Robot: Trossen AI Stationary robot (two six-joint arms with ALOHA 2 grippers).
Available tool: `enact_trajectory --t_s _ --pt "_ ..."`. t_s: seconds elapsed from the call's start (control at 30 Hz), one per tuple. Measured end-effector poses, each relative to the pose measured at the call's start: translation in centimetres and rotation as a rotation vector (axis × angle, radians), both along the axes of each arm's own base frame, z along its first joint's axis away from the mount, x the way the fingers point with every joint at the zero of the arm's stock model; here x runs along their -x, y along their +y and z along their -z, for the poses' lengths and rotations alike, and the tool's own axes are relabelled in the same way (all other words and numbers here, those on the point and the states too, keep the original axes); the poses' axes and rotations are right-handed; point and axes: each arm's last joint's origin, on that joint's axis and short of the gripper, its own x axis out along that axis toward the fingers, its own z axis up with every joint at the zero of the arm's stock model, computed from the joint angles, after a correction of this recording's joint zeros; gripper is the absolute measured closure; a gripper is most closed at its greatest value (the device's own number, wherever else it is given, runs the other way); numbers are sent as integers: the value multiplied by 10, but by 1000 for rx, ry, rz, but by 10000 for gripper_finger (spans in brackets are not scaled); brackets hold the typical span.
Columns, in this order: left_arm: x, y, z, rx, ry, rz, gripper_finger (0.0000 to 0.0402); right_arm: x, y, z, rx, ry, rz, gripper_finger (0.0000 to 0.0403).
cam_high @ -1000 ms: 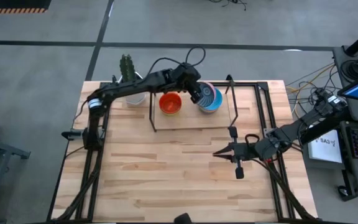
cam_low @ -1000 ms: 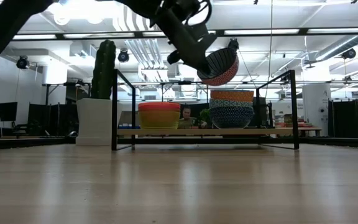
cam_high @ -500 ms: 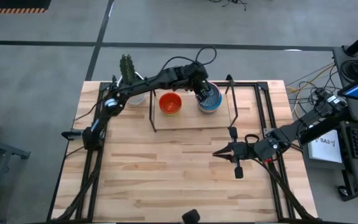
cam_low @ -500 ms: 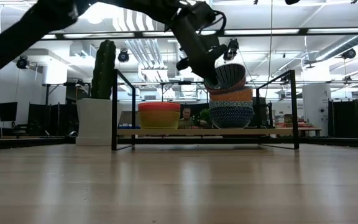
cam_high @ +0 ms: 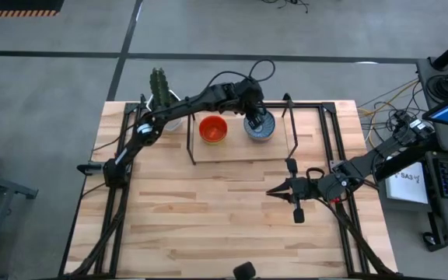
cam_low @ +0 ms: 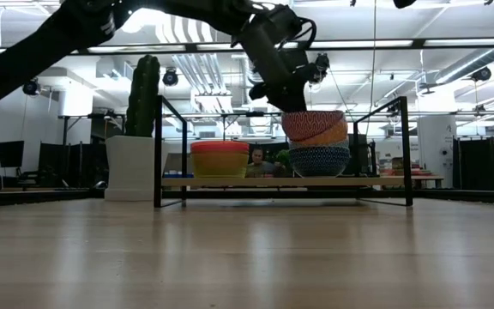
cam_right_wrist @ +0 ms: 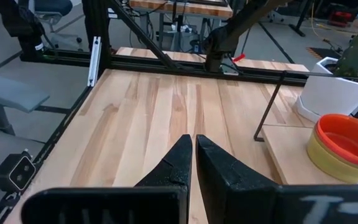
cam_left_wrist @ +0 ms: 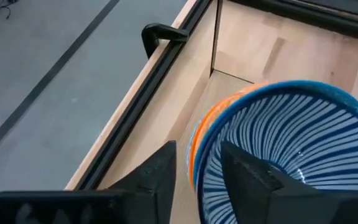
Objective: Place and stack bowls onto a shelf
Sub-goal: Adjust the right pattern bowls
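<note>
Two stacks stand on the shelf (cam_high: 232, 152), which sits in the upper middle of the high view. The left stack (cam_low: 219, 159) shows an orange-red bowl nested in a yellow one; the right stack (cam_low: 317, 143) is taller, and on top of it sits the white bowl with the blue radial pattern (cam_left_wrist: 284, 155), tilted in the low view, not level. How many bowls lie in each stack I cannot count for certain, but no loose bowl shows on the bare desk (cam_high: 208, 210), so the task looks close to its end: what seems left is to let this top bowl settle and pull the arm away.

The left gripper (cam_high: 253, 115) hangs over the right stack. In the left wrist view its jaws straddle the rim of the patterned bowl, one outside and one inside, with a gap on the outer side; they look slackened, not clamped. The right gripper (cam_high: 274, 191) waits low at centre right of the high view, jaws pressed together on nothing.

For room: nothing above crowds the left arm, so lifting straight up looks safest. The cactus pot (cam_high: 166, 117) stands just left of the shelf, clear of the stacks
</note>
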Motion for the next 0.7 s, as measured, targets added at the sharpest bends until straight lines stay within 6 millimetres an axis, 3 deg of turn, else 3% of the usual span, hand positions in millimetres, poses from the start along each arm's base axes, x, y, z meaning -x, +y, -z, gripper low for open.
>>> enact_trajectory --t_s 0.17,0.37,0.57,0.7 --pt "5 -9 -19 -22 -19 48 274 0 -2 0 1 -9 56 390" --pt "31 -38 -70 -61 -47 134 271 -5 -13 5 1 -22 348 390" --pt "76 -89 -131 -107 -82 249 271 -31 -49 32 11 101 589 394" --pt "106 -134 -154 -118 -75 366 271 -45 -66 46 7 165 628 394"
